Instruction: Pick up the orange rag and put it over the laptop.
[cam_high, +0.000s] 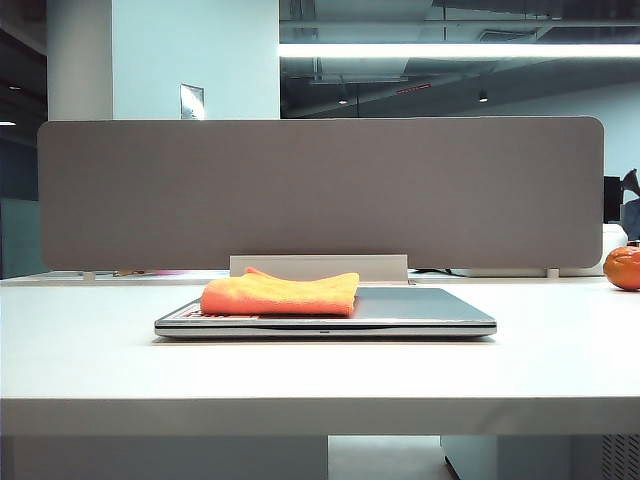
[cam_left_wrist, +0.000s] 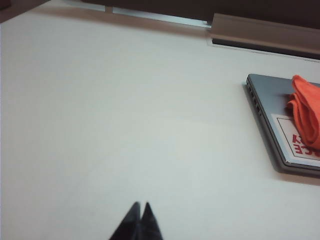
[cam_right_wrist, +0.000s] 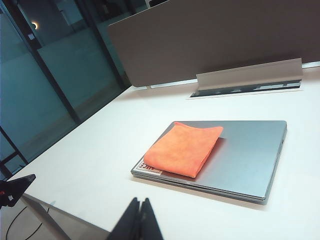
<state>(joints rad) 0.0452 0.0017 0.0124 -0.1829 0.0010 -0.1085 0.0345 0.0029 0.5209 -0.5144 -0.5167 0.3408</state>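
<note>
I see the orange rag (cam_high: 280, 294), folded, lying on the closed laptop (cam_high: 420, 312), covering the left part of the lid in the exterior view and partly hiding the white-and-red sticker (cam_left_wrist: 300, 142). The laptop sits flat mid-worktop (cam_high: 300, 375), in front of the grey divider panel (cam_high: 320, 190). An orange ball (cam_high: 622, 267) rests at the far right edge. Left gripper (cam_left_wrist: 139, 206) hangs over bare worktop, well apart from the laptop, jaws nearly shut. Right gripper (cam_right_wrist: 139, 202) is off the laptop's near corner, jaws pressed together, empty.
</note>
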